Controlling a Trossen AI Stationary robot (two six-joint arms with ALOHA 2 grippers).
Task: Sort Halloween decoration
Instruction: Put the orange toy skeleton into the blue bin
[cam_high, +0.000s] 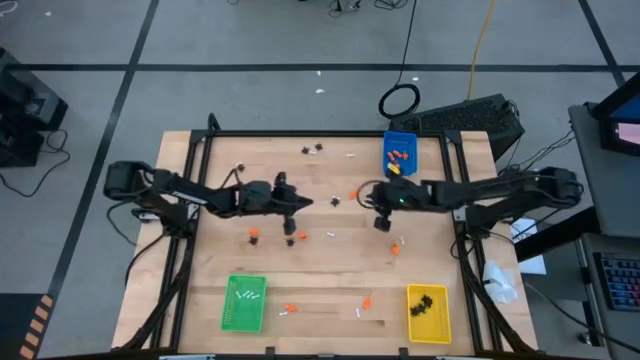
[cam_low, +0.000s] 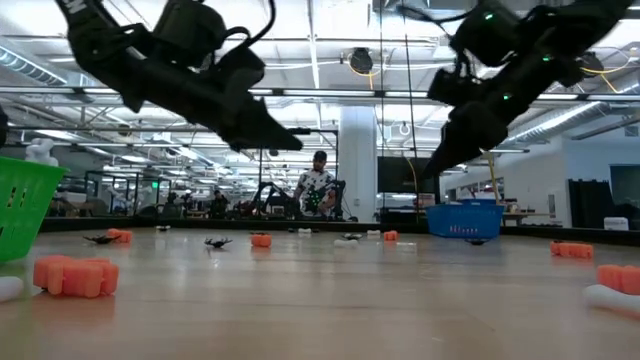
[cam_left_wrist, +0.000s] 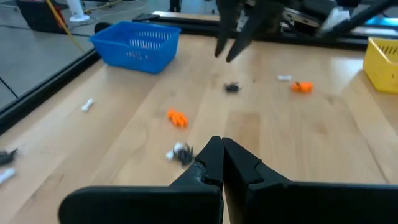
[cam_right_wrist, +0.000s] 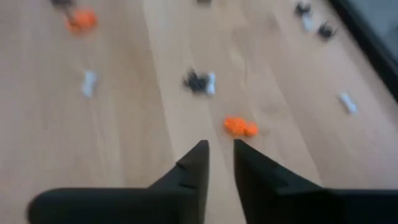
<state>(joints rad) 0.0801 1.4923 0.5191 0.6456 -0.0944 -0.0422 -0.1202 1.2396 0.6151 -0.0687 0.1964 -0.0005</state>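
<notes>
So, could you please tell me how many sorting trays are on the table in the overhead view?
3: the blue tray at the far edge on the right arm's side, the green tray at the near edge on the left arm's side, and the yellow tray near-right. None looks hidden.

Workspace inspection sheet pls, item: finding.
Surface: light wooden table top, bare between items.
Job's things: orange lumps, black spider shapes and white bone sticks scattered; some already in blue tray, green tray, yellow tray.
Clutter: clear plastic bag on the table's right edge, outside the frame.
Grippers: left gripper shut, empty, above table centre; right gripper slightly open, empty, over an orange lump.
Cables: black cable loop on floor.
Surroundings: person standing far behind table.
</notes>
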